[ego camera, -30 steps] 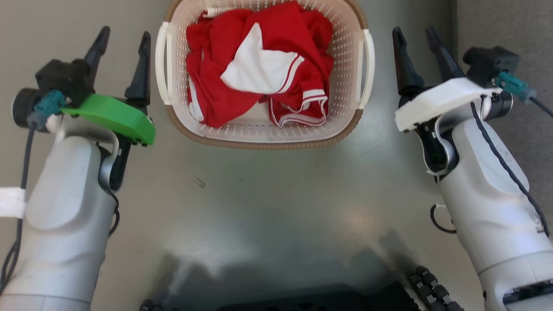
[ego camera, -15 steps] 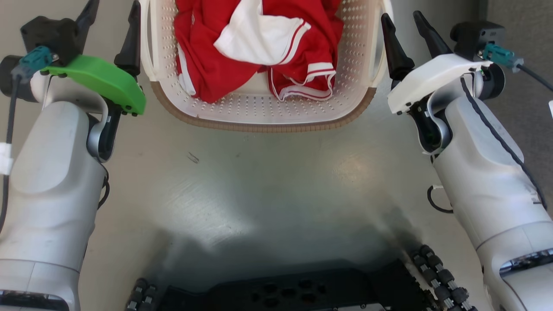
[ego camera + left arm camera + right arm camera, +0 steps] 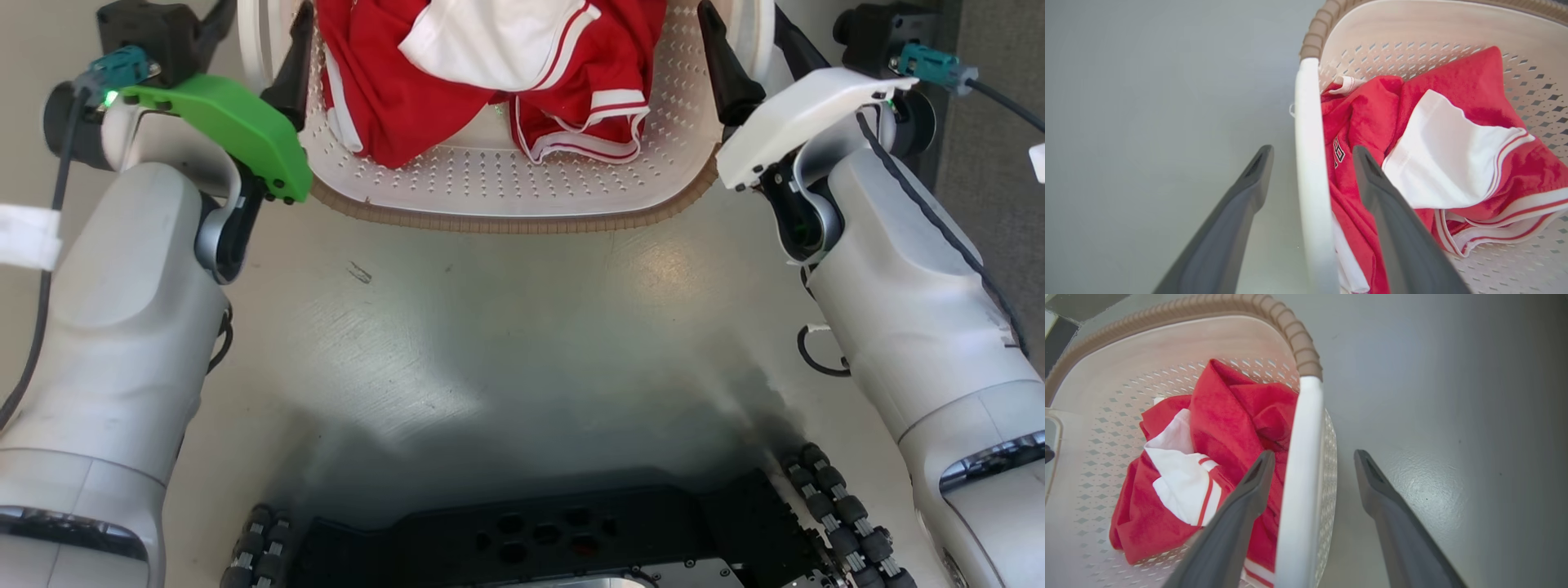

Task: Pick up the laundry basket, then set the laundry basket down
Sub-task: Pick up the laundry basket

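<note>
Grey floor (image 3: 506, 327) is bearing the laundry basket (image 3: 506, 175). Left fingers (image 3: 1241, 204) and right fingers (image 3: 1237, 510) are standing open, each pair straddling a white handle (image 3: 1308, 163).

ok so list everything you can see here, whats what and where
laundry basket: one, cream perforated with brown rim, ahead of the robot between its arms
side handles: two, white, one on each side of the basket
clothing: number of pieces unclear, red with white panels and stripes, bundled inside the basket
floor: one, glossy grey, below the basket and arms
robot base: one, black, bottom of the head view
left gripper: one, dark fingers, open astride the left handle
right gripper: one, dark fingers, open astride the right handle
</note>
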